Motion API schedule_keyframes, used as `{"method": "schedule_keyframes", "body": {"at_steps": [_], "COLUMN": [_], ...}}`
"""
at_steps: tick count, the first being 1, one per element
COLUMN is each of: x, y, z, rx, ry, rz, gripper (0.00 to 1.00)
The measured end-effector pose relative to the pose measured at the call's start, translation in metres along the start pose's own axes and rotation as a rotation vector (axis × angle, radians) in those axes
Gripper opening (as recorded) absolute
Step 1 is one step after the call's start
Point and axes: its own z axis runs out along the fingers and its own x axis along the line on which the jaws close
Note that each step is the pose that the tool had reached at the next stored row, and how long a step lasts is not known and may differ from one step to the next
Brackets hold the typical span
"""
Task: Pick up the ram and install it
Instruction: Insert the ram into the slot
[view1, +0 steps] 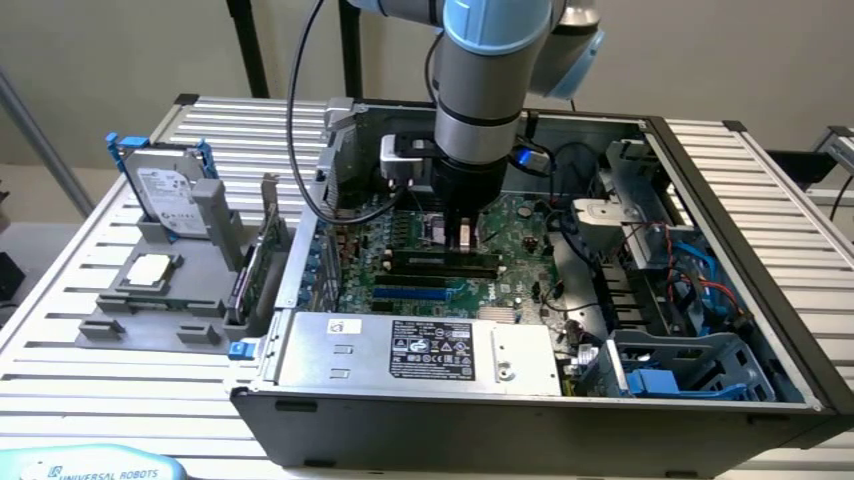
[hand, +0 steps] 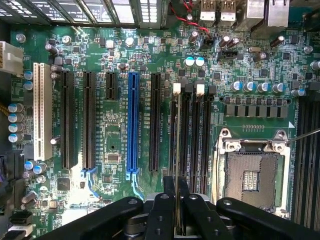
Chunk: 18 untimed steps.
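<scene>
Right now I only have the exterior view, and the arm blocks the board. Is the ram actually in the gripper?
Observer: Yes. In the wrist view the gripper is shut on the ram, seen edge-on.
Operator: What is it lined up with?
Observer: The memory slot with a white latch, the one nearest the black expansion slot.
Operator: What's on the other side of the memory slots?
Observer: The processor socket, with no chip in it.

Grey cylindrical arm (view1: 483, 70), blue joint caps, black hand (hand: 177, 212).
</scene>
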Motion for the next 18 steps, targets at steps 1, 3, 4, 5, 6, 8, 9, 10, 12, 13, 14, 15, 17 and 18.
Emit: {"method": "schedule_keyframes", "body": {"at_steps": [1,3,4,5,6,8,9,10,12,13,14,15,17,18], "x": [0.0000,-0.0002,-0.0003,-0.0005,-0.0008,-0.0014,-0.0016,-0.0018,-0.0022,-0.0023,-0.0025,-0.0027,-0.0030,-0.0030], "y": [0.0000,0.0000,0.0000,0.0000,0.0000,0.0000,0.0000,0.0000,0.0000,0.0001,0.0001,0.0001,0.0002,0.0002], "z": [0.0002,0.0005,0.0007,0.0008,0.0008,0.0010,0.0011,0.0012,0.0015,0.0017,0.0019,0.0021,0.0025,0.0027], "rx": [0.0001,0.0000,0.0001,0.0001,0.0001,0.0001,0.0000,0.0000,0.0000,0.0001,0.0000,0.0000,-0.0001,0.0000], "ry": [0.0002,0.0007,0.0010,0.0013,0.0015,0.0017,0.0019,0.0021,0.0026,0.0028,0.0032,0.0036,0.0044,0.0050], "rz": [0.000,0.000,0.000,0.000,0.000,0.000,0.000,0.000,0.000,0.000,0.000,0.000,0.000,0.000], "gripper": [0.14,0.14,0.14,0.14,0.14,0.14,0.14,0.14,0.14,0.14,0.14,0.14,0.14,0.14]}}
